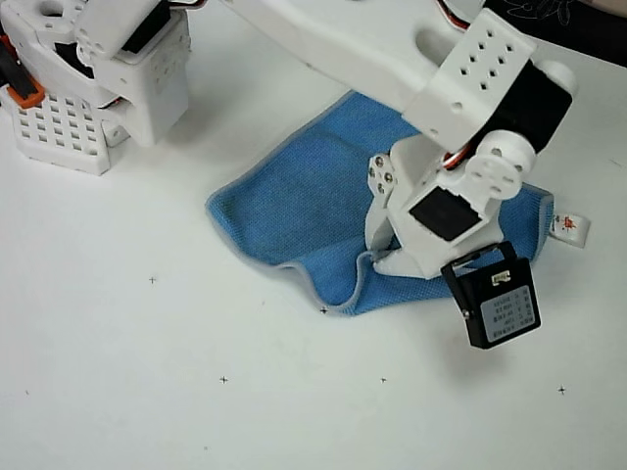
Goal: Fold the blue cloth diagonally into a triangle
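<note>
The blue cloth (304, 196) lies in the middle of the white table, with part of it doubled over. Its pale grey border curls up along the front edge. A small white tag with a red mark (571, 227) sticks out at its right corner. My white gripper (378, 257) comes down from the upper right onto the cloth's front edge. The fingers look pinched on a raised fold of the border, and the fabric gathers toward the fingertips. The arm and the black wrist camera (495, 304) hide the cloth's right-hand middle.
The arm's white base (69, 117) with an orange part stands at the top left corner. Small black cross marks (223, 379) dot the white table (147, 392) in front of the cloth. A dark edge runs along the top right.
</note>
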### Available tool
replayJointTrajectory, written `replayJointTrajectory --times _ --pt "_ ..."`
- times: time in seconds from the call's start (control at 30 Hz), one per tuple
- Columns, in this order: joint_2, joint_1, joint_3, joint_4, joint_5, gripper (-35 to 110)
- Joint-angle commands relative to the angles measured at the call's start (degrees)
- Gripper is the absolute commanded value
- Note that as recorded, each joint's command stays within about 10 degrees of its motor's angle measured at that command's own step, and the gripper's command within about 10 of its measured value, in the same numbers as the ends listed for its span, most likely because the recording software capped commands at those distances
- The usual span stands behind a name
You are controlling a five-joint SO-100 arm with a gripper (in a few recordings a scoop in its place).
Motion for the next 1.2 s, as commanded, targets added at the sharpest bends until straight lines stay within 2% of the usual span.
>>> replayJointTrajectory --times 0.0,0.33,0.77,1.17 --pt "10.00 -2.55 -0.09 -0.18 1.14 0" --pt "17.12 -2.20 1.58 1.93 -1.93 0" --pt "28.28 -9.93 9.58 2.37 4.66 0" --pt "30.67 -16.08 16.17 2.37 10.20 0"
